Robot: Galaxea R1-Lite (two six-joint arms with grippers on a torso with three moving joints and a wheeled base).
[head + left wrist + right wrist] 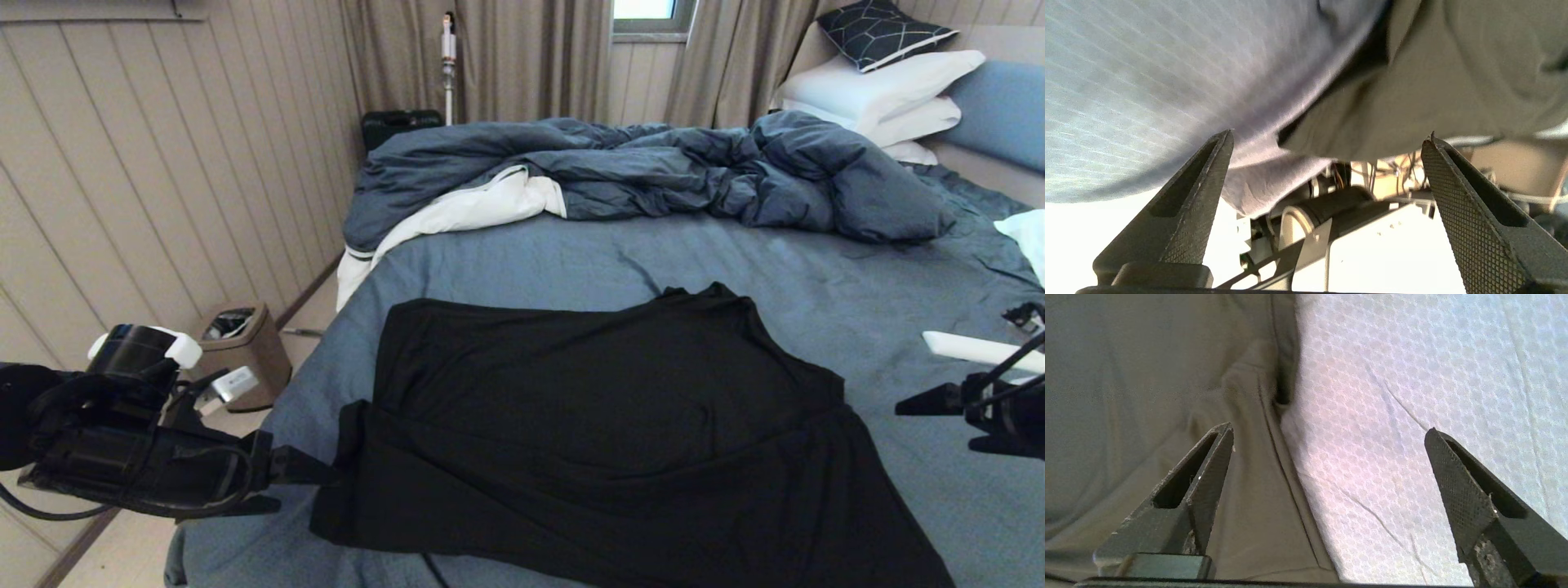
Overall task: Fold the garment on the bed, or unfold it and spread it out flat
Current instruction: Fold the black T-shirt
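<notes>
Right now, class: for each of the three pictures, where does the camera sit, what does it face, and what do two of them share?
Head view: high on the robot, facing down over the bed and black T-shirt; both arms show.
Left wrist view: behind the open left pincer, at the shirt's edge and sheet.
Right wrist view: behind the open right pincer, at shirt hem on sheet.
Shared: all three show the T-shirt.

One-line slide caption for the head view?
Black T-shirt lies plain side up on the slate-blue bed, with the open left gripper and open right gripper empty at its edges.
</notes>
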